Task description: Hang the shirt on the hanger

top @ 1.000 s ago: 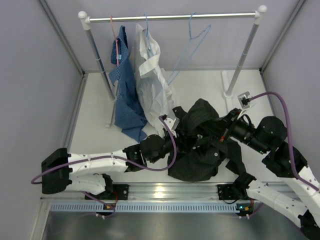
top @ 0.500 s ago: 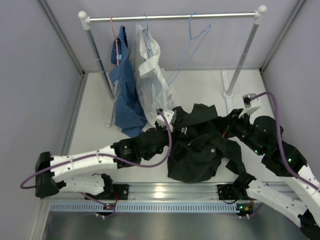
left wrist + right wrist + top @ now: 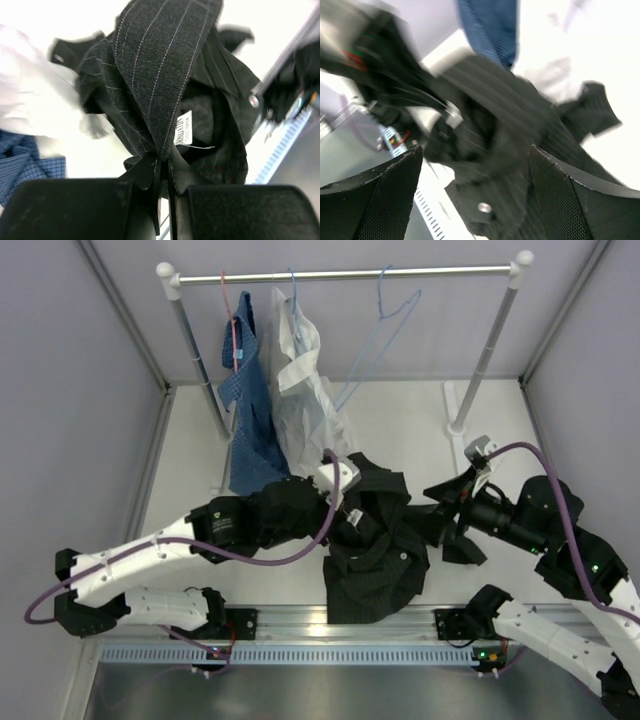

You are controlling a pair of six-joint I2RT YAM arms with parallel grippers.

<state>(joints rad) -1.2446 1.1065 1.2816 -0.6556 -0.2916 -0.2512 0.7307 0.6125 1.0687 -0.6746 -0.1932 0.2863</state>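
Note:
The black pinstriped shirt (image 3: 378,552) lies bunched on the table between both arms. My left gripper (image 3: 349,514) is shut on a fold of it near the collar label; in the left wrist view the fabric (image 3: 165,75) rises from my closed gripper (image 3: 164,172). My right gripper (image 3: 440,512) hovers just right of the bunch. Its fingers (image 3: 375,197) stand wide open with nothing between them, and the shirt (image 3: 510,150) shows blurred beyond. The light-blue wire hanger (image 3: 388,308) hangs bare on the rail, far from both grippers.
A clothes rack's rail (image 3: 340,276) spans the back, with posts at both ends and a foot (image 3: 462,405) on the right. A blue patterned shirt (image 3: 245,430) and a white shirt (image 3: 305,400) hang left of the hanger. A metal strip (image 3: 330,620) edges the near side.
My left gripper closed on the shirt and pulled it left and up. My right gripper opened, let go of the shirt and moved slightly toward the near side.

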